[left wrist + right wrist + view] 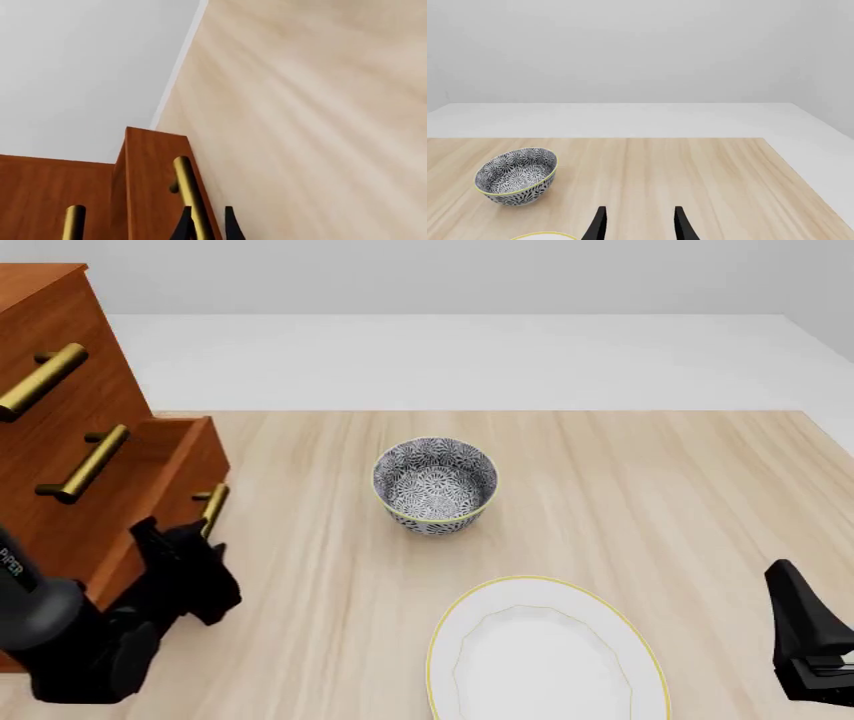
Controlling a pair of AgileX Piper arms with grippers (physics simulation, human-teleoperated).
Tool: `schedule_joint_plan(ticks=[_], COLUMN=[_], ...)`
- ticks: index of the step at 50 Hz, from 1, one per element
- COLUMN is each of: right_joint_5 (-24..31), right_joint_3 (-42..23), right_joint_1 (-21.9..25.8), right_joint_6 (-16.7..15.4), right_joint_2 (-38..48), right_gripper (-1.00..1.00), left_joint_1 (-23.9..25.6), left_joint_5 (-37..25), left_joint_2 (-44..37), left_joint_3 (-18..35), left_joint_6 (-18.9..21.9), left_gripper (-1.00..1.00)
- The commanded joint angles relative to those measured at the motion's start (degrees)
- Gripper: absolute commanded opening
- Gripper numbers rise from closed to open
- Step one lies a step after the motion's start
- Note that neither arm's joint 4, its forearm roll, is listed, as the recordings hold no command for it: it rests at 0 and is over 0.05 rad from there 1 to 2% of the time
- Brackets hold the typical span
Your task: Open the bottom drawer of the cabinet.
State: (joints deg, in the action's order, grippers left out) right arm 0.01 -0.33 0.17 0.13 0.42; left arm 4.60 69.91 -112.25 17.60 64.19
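Note:
The reddish-brown cabinet (60,390) stands at the table's left edge. Its bottom drawer (180,455) juts out from the cabinet front, partly pulled out. My left gripper (203,532) is at the drawer's brass bar handle (211,508). In the left wrist view the handle (190,190) runs down between the dark fingers (229,222), with the left gripper (207,210) shut on it; the drawer front (150,180) stands forward of the cabinet (47,192). My right gripper (801,625) hovers at the near right, open and empty (639,212).
A patterned bowl (435,485) (516,176) sits mid-table. A white plate with a yellow rim (547,655) lies near the front edge. The two upper drawers' handles (87,462) stick out above my left arm.

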Motion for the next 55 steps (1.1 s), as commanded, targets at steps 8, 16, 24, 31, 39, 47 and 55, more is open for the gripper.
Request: schedule_joint_plan(ticks=[8,16,24,31,39,47,55], right_joint_5=[0.0,0.0,0.0,0.0,0.0,0.0,0.0], right_joint_3=[0.0,0.0,0.0,0.0,0.0,0.0,0.0], right_joint_1=[0.0,0.0,0.0,0.0,0.0,0.0,0.0], right_joint_6=[0.0,0.0,0.0,0.0,0.0,0.0,0.0], right_joint_2=[0.0,0.0,0.0,0.0,0.0,0.0,0.0], right_gripper=[1.00,1.00,1.00,1.00,1.00,1.00,1.00], left_joint_1=[6.5,6.9,7.3,7.8,9.4,13.2,13.0], left_joint_5=[0.0,0.0,0.0,0.0,0.0,0.0,0.0], left_joint_2=[-8.5,-6.8,-5.8,-6.8,8.1,26.7,33.3], left_joint_3=[6.3,5.1,4.3,4.9,-6.2,-17.6,-17.6], left_joint_6=[0.1,0.0,0.0,-0.6,-1.0,-1.6,-3.8], left_gripper=[-1.00,-1.00,-1.00,1.00,1.00,1.00,1.00])
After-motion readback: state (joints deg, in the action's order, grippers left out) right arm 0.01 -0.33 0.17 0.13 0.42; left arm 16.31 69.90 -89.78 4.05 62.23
